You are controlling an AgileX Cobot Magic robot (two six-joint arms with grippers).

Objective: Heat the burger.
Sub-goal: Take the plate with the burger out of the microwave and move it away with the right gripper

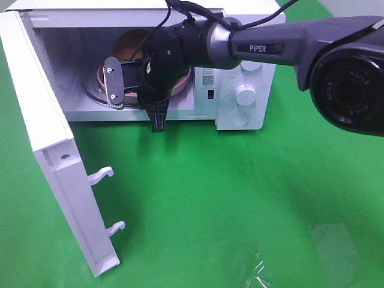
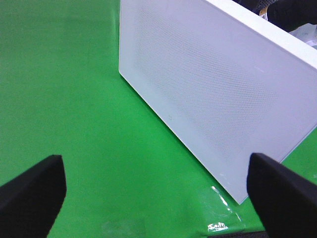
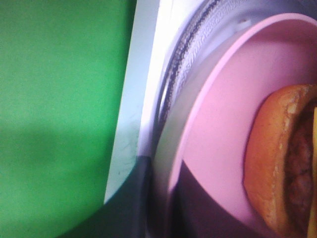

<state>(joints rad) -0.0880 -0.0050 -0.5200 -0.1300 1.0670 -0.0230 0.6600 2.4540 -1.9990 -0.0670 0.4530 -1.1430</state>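
Inside microwave (image 1: 240, 114): burger (image 3: 277, 163) on pink plate (image 3: 218, 129).

"PiPER" is printed in white on the right arm (image 1: 258, 48) behind its claw; "AGILE·X" rings the dark joint cap (image 1: 351, 90) farther back. The microwave's (image 1: 240, 96) QR sticker beside the claw is unreadable.

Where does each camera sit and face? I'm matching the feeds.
Exterior high: above, facing down at the microwave with its door open; right arm reaches in.
Left wrist: faces the door's outside; open fingers show.
Right wrist: inside, at pink plate and burger.
Shared: the door, exterior and left.
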